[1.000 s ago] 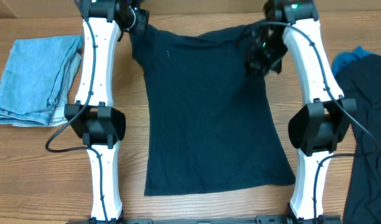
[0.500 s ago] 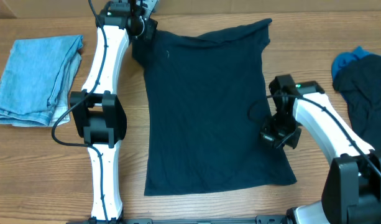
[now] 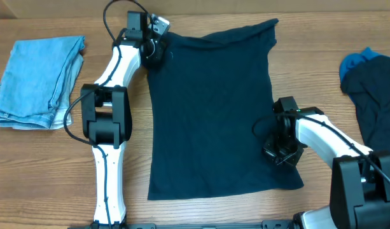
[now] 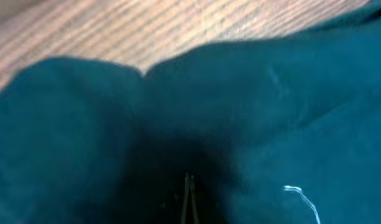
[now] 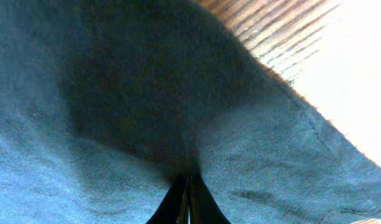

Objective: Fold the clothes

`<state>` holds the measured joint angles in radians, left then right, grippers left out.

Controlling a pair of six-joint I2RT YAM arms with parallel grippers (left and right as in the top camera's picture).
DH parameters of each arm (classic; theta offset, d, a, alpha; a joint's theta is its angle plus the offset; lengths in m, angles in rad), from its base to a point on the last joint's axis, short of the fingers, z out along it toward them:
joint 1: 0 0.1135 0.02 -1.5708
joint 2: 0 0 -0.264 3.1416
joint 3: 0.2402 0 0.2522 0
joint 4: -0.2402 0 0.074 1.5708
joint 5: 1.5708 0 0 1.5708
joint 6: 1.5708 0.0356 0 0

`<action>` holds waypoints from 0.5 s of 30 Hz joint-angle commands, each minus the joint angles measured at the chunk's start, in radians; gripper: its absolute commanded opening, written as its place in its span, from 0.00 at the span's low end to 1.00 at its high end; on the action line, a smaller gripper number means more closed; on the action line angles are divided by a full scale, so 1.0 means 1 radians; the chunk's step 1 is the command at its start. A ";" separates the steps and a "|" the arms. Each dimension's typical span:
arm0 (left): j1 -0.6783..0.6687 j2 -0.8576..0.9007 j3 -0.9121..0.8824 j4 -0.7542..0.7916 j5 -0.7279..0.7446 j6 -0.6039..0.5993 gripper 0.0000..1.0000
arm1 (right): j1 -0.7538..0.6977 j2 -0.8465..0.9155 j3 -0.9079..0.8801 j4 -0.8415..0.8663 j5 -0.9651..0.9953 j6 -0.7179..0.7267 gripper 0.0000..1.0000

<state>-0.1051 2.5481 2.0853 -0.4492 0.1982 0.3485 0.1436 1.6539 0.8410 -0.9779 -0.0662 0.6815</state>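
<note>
A dark navy shirt [image 3: 214,108] lies spread flat in the middle of the wooden table. My left gripper [image 3: 154,48] is at the shirt's far left corner, by the sleeve. In the left wrist view its jaws [image 4: 188,182] are shut, with dark cloth [image 4: 252,112] gathered at the tips. My right gripper [image 3: 281,151] is at the shirt's right edge, low down. In the right wrist view its jaws [image 5: 189,182] are shut, and the shirt cloth [image 5: 115,93] puckers into the tips.
A folded light-blue cloth [image 3: 35,73] lies at the far left. A heap of dark clothes [image 3: 376,102] with a blue garment [image 3: 355,61] on top lies at the right edge. Bare wood [image 4: 178,25] shows beyond the shirt's far edge.
My right arm swung from the shirt's far right corner down to its lower right edge. My left gripper shifted a little right and toward me at the far left corner.
</note>
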 commanded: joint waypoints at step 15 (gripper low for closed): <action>0.111 0.049 -0.009 -0.264 -0.134 -0.050 0.04 | -0.256 -0.004 -0.023 0.254 0.109 -0.178 0.04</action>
<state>-0.0566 2.5423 2.1170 -0.6212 0.1169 0.3378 -0.1028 1.6314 0.8295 -0.7834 -0.0143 0.5549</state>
